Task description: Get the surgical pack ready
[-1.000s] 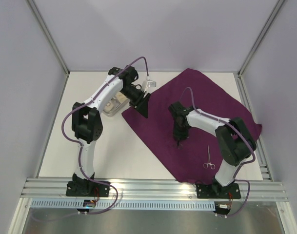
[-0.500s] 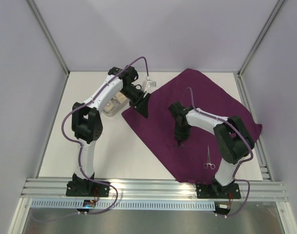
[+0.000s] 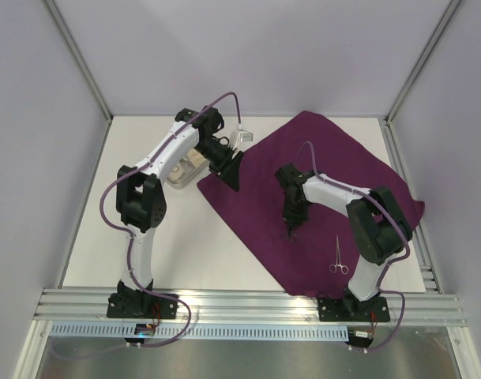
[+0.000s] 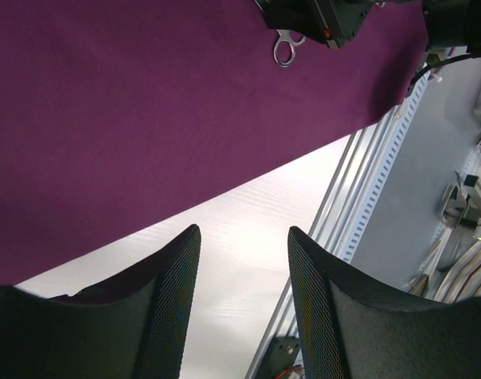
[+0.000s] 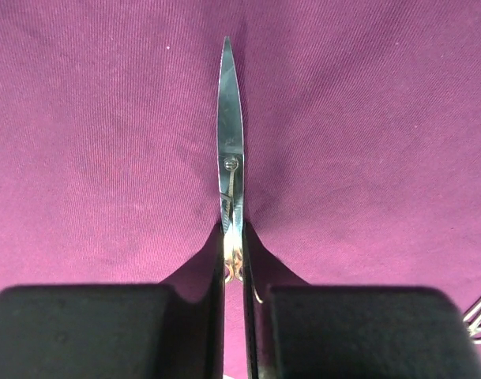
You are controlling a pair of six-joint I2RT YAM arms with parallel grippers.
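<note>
One pair of steel scissors [image 5: 230,150] pinched in downward-pointing right gripper [image 5: 234,272] on purple cloth [image 5: 98,118]; left gripper [image 4: 244,264] spread.

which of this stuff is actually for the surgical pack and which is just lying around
For the job: purple cloth; scissors in the right gripper; clamp on the cloth; tray by the left arm.
Just there: metal rail at the near edge; arm cable.
</note>
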